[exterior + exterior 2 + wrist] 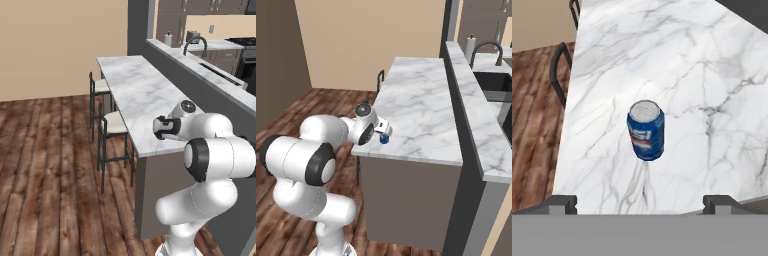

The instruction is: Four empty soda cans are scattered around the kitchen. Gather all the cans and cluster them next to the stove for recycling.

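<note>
While the left base view shows the stove (pixel 246 50) far off, no can stands by it. Right base view: hand (pixel 384 134) over a blue can (pixel 384 140) at the counter (pixel 421 105) edge. Hand view: fingers apart, can upright, untouched, its red-white-blue logo unreadable.

My wrist mostly blocks the blue soda can (pixel 384 140) from the right base; the stove (pixel 248 50) gets chopped by the left base view's frame edge.
</note>
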### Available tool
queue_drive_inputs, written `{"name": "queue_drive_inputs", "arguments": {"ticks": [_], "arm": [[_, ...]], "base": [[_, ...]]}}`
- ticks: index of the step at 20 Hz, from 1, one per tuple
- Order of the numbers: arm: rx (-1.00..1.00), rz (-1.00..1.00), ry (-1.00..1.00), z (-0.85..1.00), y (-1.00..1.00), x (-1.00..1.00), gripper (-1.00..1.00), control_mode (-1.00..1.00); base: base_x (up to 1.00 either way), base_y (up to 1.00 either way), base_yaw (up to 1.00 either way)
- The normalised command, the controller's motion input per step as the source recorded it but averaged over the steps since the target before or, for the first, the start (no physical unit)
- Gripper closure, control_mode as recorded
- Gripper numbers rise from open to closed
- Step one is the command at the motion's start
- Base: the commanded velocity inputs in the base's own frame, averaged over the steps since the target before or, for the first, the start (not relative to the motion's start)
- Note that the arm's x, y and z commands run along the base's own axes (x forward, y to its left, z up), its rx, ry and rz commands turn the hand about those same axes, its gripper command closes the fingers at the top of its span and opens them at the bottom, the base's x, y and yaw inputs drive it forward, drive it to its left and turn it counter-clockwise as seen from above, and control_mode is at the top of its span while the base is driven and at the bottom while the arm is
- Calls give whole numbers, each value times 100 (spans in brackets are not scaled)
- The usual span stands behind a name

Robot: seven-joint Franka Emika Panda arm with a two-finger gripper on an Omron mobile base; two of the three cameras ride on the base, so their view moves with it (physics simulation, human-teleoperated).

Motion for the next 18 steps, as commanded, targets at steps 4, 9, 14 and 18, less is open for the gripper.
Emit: {"name": "queue_drive_inputs", "arguments": {"ticks": [4, 9, 14, 18], "arm": [[0, 0, 0, -5, -9, 11, -100, -100], [0, 0, 0, -8, -3, 15, -100, -100], [0, 0, 0, -11, 0, 11, -100, -100], [0, 0, 0, -12, 0, 10, -100, -100]], "base": [[0, 0, 0], [0, 0, 0], [0, 0, 0], [0, 0, 0]]}}
